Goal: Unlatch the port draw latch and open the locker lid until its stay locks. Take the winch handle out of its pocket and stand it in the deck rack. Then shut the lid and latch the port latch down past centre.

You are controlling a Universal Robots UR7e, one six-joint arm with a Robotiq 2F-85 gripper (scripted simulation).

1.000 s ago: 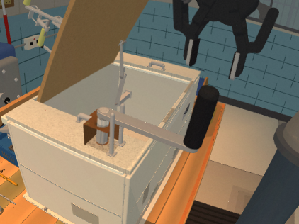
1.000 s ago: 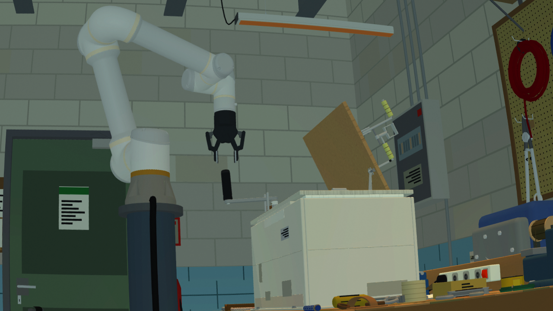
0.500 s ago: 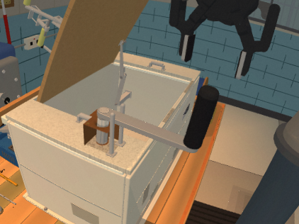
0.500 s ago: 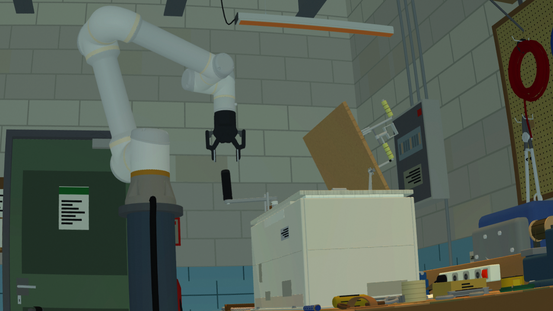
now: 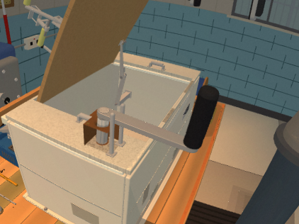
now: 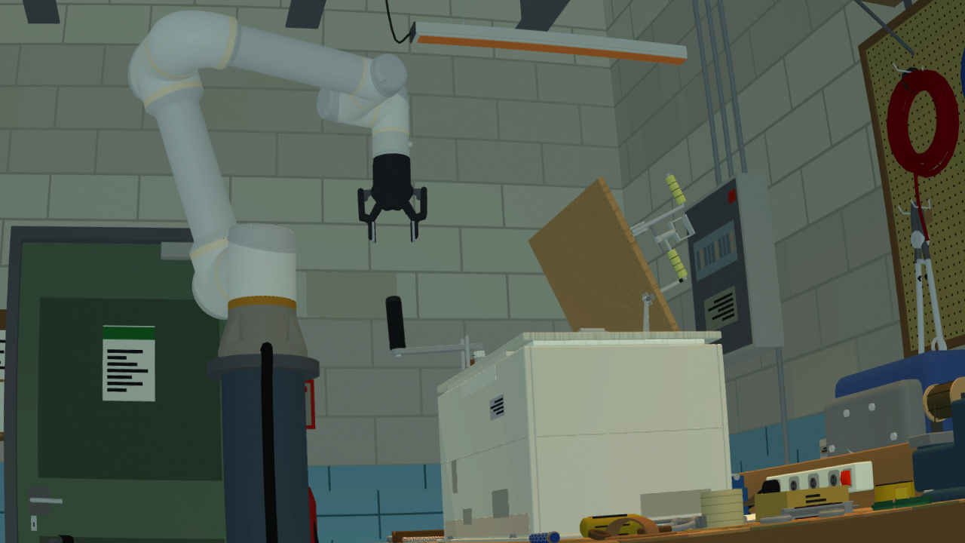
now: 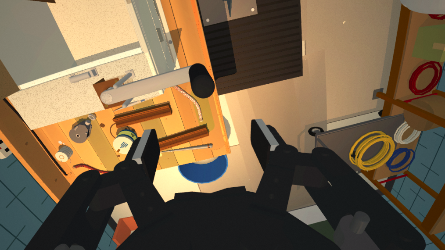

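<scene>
The foot of the winch handle (image 5: 148,129) is partly hidden in the brown deck rack (image 5: 95,129) on the locker's front rim. Its grey arm reaches out past the locker's edge. Its black grip (image 5: 201,117) (image 7: 201,80) stands upright at the far end. The locker lid (image 5: 88,42) (image 6: 597,260) is raised and tilted back, with its stay (image 5: 121,76) standing in the opening. My gripper (image 6: 392,233) (image 7: 205,140) is open and empty. It hangs in the air well above the black grip (image 6: 395,323). Only its fingertips show in the side camera's view.
The cream locker (image 6: 584,425) sits on an orange bench (image 5: 193,170) scattered with small tools. My arm's pedestal (image 6: 260,439) stands left of it. A shelf cart with coiled cables (image 7: 372,149) is on the floor to the right. A blue bucket (image 7: 203,169) sits below my gripper.
</scene>
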